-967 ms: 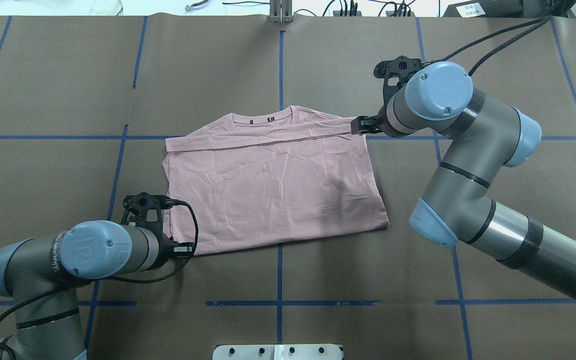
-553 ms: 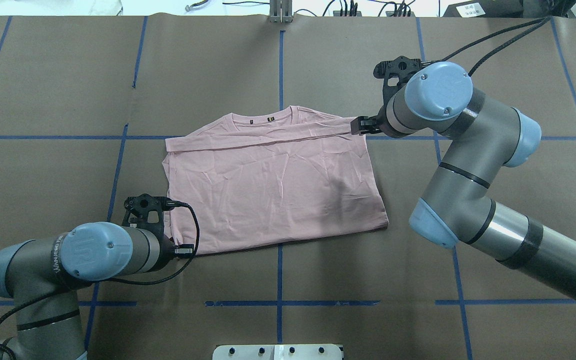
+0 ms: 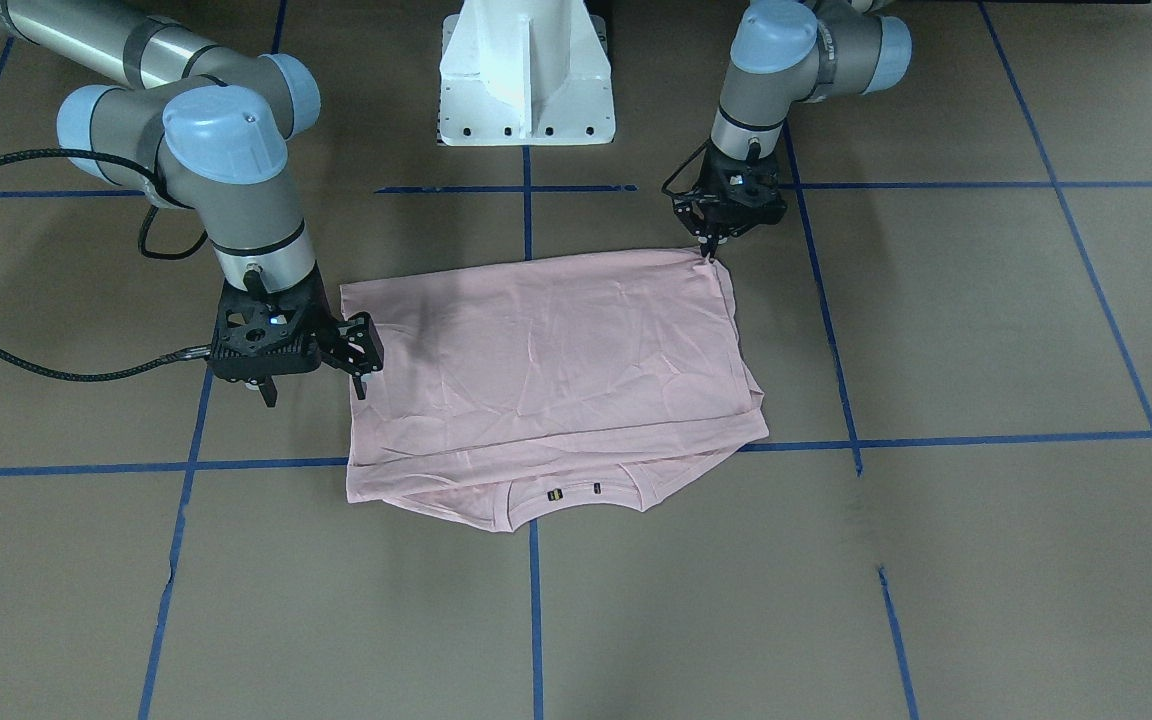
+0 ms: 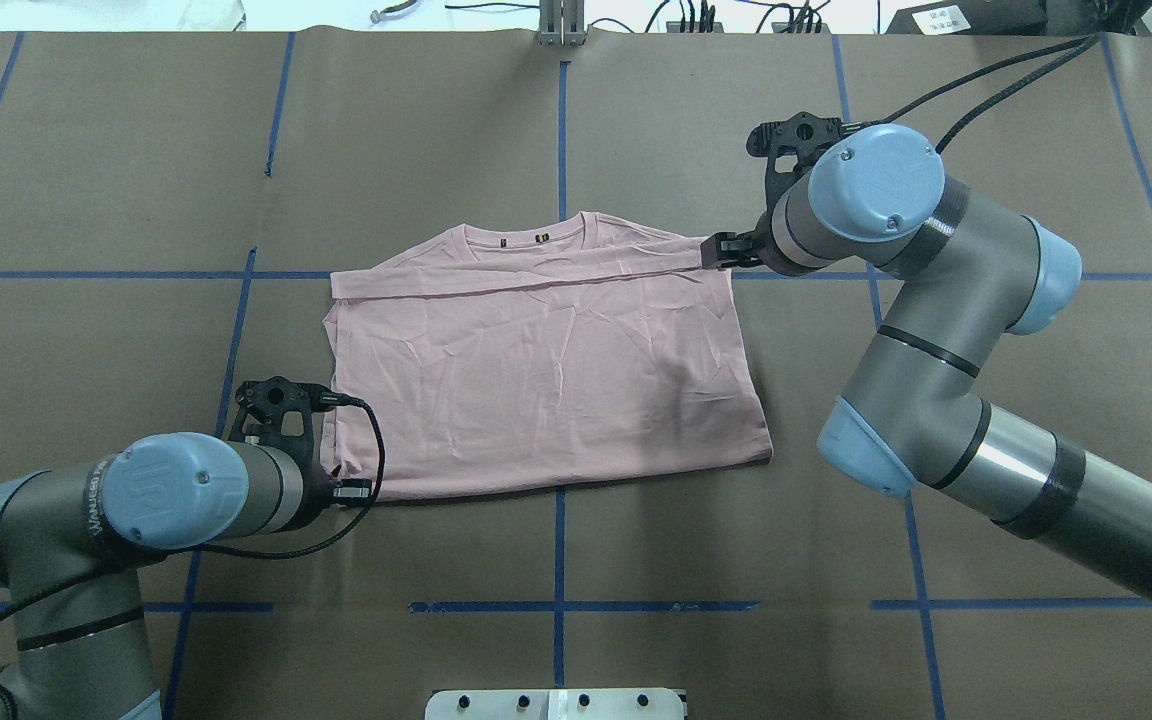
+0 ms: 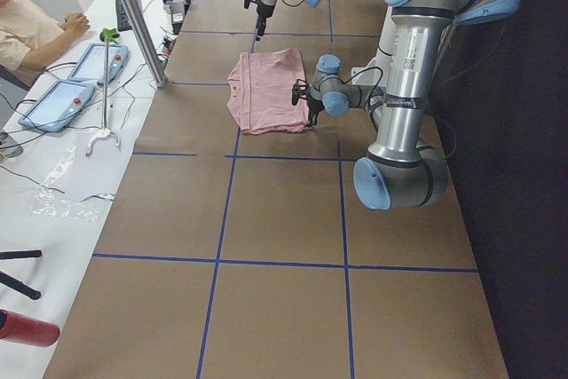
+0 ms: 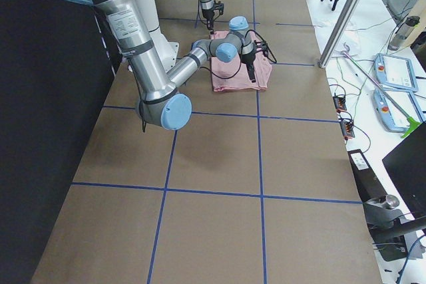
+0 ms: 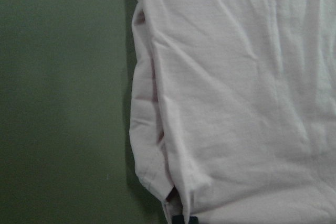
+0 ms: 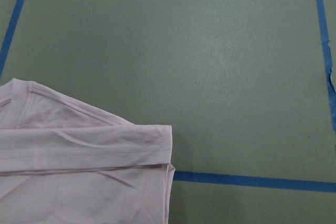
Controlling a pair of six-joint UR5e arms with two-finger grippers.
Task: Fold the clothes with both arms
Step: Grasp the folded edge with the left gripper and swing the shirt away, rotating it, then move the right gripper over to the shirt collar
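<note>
The pale pink T-shirt [image 4: 546, 380] lies folded on the brown table, print hidden and collar [image 4: 521, 238] at the far edge. It also shows in the front view [image 3: 556, 350]. My left gripper [image 4: 344, 489] is shut on the shirt's near-left corner, low at the table [image 3: 711, 255]. The left wrist view shows that corner [image 7: 236, 103] with a dark fingertip at the bottom edge. My right gripper [image 4: 721, 251] is open and holds nothing. It hovers at the far-right corner of the folded band [image 3: 364, 360], which lies flat in the right wrist view [image 8: 79, 182].
Blue tape lines [image 4: 559, 130] cross the brown table cover. The white pedestal base [image 3: 526, 70] stands at the robot's side. A metal post [image 4: 561, 22] and cables line the far edge. An operator [image 5: 27, 24] sits beyond the table with tablets [image 5: 98, 64].
My left gripper has moved left and slightly away from the robot, dragging the shirt's near-left corner and pulling the near hem straighter. The right arm has not moved.
</note>
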